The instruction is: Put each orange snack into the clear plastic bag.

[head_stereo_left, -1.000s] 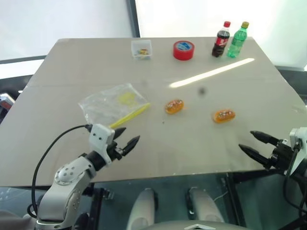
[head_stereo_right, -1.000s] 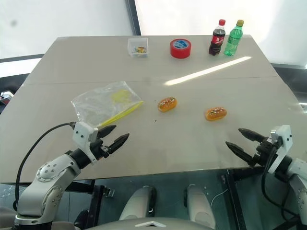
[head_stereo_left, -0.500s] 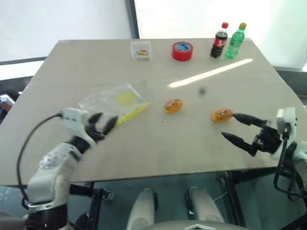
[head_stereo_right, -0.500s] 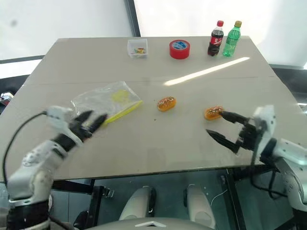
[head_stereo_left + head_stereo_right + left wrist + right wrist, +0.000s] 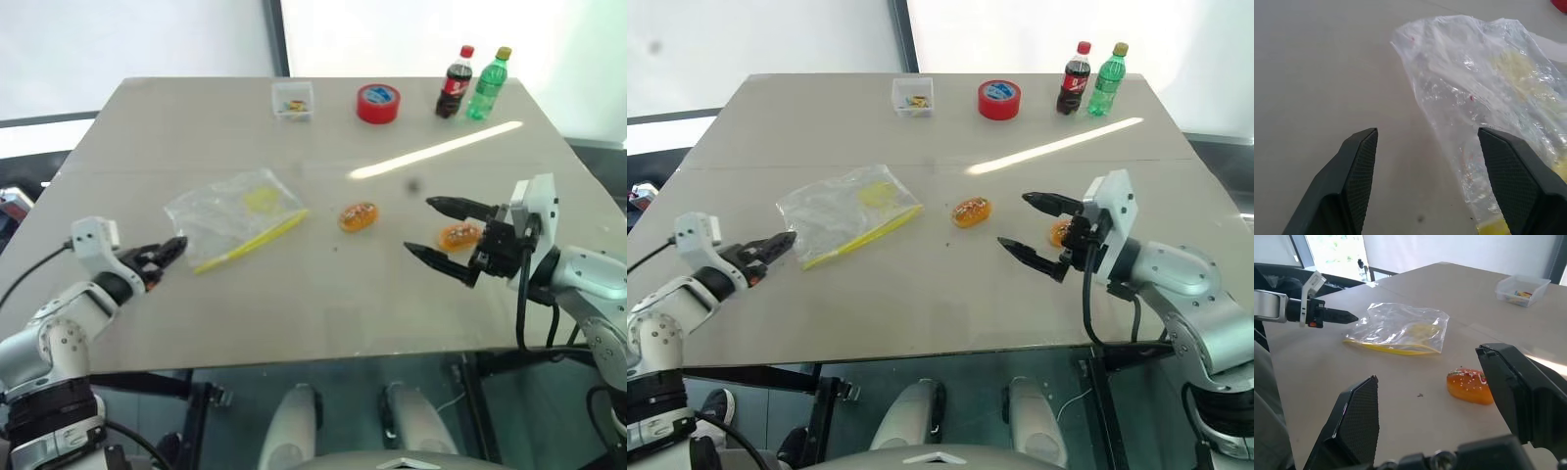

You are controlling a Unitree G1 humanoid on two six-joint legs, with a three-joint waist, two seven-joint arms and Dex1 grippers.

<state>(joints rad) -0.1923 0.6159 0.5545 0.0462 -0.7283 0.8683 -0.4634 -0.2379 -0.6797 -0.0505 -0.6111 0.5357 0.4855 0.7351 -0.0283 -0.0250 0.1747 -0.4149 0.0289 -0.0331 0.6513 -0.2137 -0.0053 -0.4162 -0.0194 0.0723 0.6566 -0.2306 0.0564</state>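
Near: left gripper (image 5: 174, 250) spread at clear plastic bag (image 5: 235, 211), probably to pin it. Right gripper (image 5: 1031, 229) spread, empty, shielding one orange snack (image 5: 458, 235). Between: other orange snack (image 5: 358, 216) beside yellow zip. Far: untouched clutter.

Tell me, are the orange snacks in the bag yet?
Not yet. Both orange snacks lie on the table, and the clear plastic bag is flat. The right tool is open near one snack; the left tool is open beside the bag. Everything's left.
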